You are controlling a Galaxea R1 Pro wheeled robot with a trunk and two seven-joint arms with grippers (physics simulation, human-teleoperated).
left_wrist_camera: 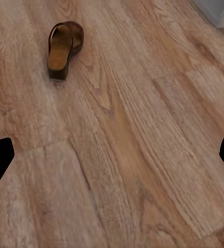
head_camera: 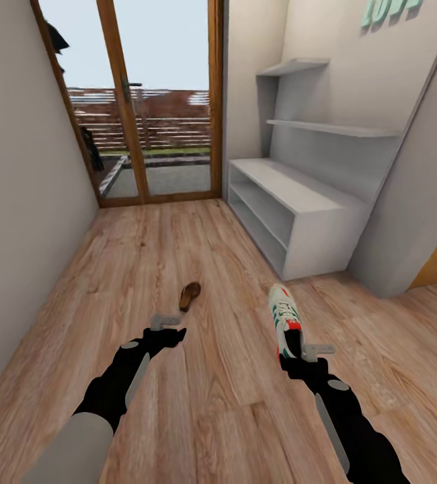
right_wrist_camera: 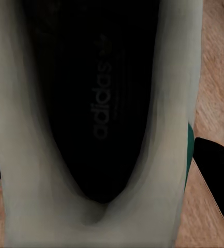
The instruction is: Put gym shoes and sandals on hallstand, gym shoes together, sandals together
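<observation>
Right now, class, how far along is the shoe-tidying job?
Done: nothing; the hallstand top and shelves look bare. In hand: the right gripper is at the heel of one gym shoe, apparently gripping it. Left: one sandal lies on the corridor floor beyond the open left gripper.

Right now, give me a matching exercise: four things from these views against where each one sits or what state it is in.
Things:
1. sneaker
2. sandal
3. shoe rack
4. left end effector

States:
A. empty, fingers apart above the floor
B. lying alone on the floor
C. no shoes on its shelves
D. at the right end effector, heel toward it

Pairs: 1-D, 2-B, 3-C, 4-A
</observation>
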